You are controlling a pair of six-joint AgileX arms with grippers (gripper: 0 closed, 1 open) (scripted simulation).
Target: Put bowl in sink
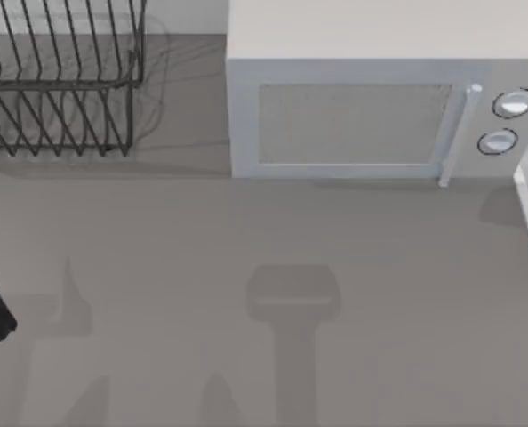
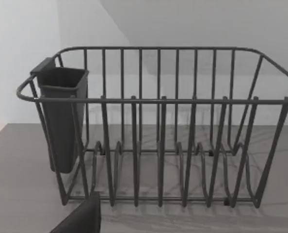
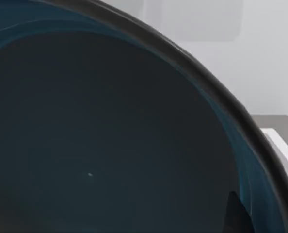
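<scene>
My right wrist camera sits close over the bowl [image 3: 110, 136]: glazed ceramic, so I judge it stiff, slippery and breakable, best pinched across the rim. I cannot tell either pincer's state.

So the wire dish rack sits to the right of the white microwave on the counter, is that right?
Not quite. In the top view the wire dish rack sits to the left of the white microwave, at the counter's back left corner.

It is a kitchen: a white microwave [image 1: 371, 98] and a wire dish rack [image 1: 60, 80] stand on the grey counter [image 1: 246, 294].
</scene>
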